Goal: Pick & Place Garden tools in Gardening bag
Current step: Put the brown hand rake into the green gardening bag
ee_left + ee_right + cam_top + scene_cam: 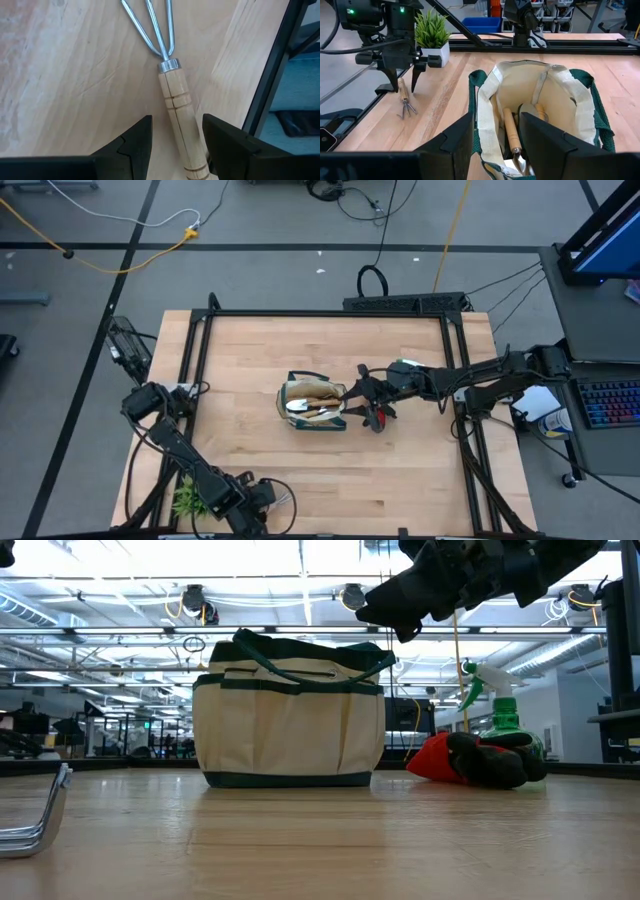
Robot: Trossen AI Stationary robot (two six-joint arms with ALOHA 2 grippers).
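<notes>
The cream gardening bag [315,405] with green trim stands upright mid-table; wooden-handled tools [509,127] lie inside it. My right gripper [495,135] is open and empty, just above the bag's open top [400,600]. A hand rake [172,85] with a wooden handle lies flat on the table near the front left. My left gripper [176,130] is open and points down over it [405,82], one finger on each side of the handle. Red-and-black gloves [480,760] and a green spray bottle [500,710] lie right of the bag. My left gripper comes at the rake from above, its fingers across the wooden handle [180,117], which lies flat on the table between them. One finger [225,145] stands right against the handle; I cannot tell whether it touches.
A small potted green plant [432,35] stands at the front left corner, close to my left arm. The black table frame [275,70] runs beside the rake. Bare wood [330,470] lies between the bag and the front edge.
</notes>
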